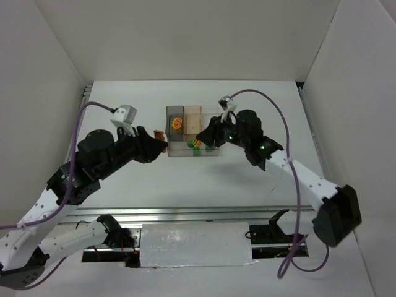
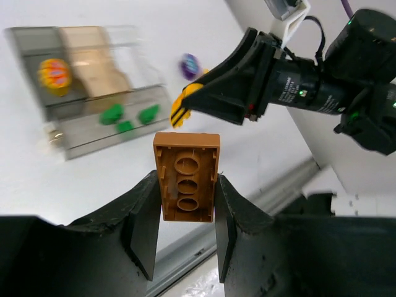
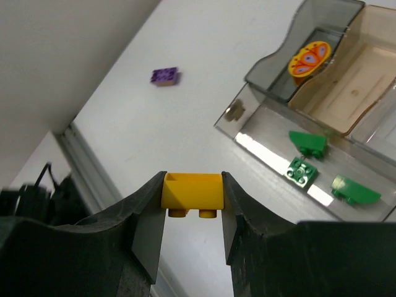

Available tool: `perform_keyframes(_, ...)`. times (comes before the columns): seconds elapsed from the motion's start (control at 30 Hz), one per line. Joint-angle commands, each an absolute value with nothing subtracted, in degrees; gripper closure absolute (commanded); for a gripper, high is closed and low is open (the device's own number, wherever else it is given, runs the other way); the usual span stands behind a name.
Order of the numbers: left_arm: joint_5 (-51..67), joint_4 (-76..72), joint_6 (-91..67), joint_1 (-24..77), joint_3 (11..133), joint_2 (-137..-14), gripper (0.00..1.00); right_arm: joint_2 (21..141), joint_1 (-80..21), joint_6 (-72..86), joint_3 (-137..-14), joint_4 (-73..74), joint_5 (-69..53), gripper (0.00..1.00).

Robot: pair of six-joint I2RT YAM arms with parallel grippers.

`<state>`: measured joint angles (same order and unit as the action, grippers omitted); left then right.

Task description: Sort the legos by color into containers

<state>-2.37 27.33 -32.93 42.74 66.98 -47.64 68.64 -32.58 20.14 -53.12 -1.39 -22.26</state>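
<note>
Gripped in left pincer: orange-brown brick, long axis along jaws | gripped in right pincer: yellow brick | tray: three green bricks in long compartment, yellow-orange piece in grey

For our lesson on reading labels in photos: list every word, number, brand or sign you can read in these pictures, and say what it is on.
No text is readable.
White print on the right arm's black wrist housing: too small and blurred to read.
The patterned yellow piece in the grey compartment: a design, no letters.
</note>
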Motion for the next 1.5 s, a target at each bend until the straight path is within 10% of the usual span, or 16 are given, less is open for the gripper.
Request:
perform_keyframes(0.0,-23.3,37.8,-39.9,42.3,69.4,-43.6,1.0,81.2,-32.5,25.6,-62.5,-6.6,-8.7,1.0)
perform_keyframes(0.37,-23.7,36.3,-31.6,41.7,63.8,-39.7,1.0,117.9,-33.7,25.2,-101.1,10.5,-0.3,1.0)
perform_keyframes(0.8,-22.2,35.4,-29.3,41.5,59.9,-37.2,1.0,129.7,-37.4,23.4,-111.7,12.6,1.1,0.96)
perform_keyframes(1.2,-20.6,35.6,-28.8,41.5,59.3,-37.0,1.0,129.7,-38.8,23.4,-108.6,12.0,2.7,0.49)
perform_keyframes(1.47,-20.0,35.3,-28.7,41.5,59.2,-37.2,1.0,127.4,-38.8,22.6,-109.2,13.0,3.6,0.42)
